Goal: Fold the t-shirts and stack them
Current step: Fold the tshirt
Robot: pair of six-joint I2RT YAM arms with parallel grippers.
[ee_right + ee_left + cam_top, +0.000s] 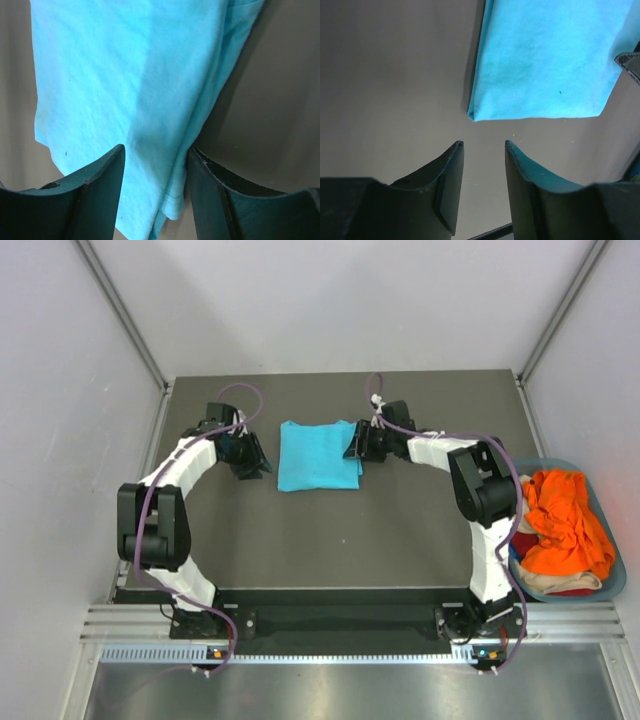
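Left gripper (483, 144) and right gripper (156, 149) stand open; basket (618, 562) holds orange, red, beige t-shirts (565, 525).

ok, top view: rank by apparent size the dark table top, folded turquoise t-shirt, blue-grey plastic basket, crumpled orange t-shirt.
1. dark table top
2. blue-grey plastic basket
3. crumpled orange t-shirt
4. folded turquoise t-shirt

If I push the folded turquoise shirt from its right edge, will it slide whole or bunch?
Likely bunch: the turquoise t-shirt is thin, soft cloth, and its layered right edge lies rumpled at the right tool. It lies flat on the table, so a push may ride over it. Lifted by one edge, the folds would probably drop open.
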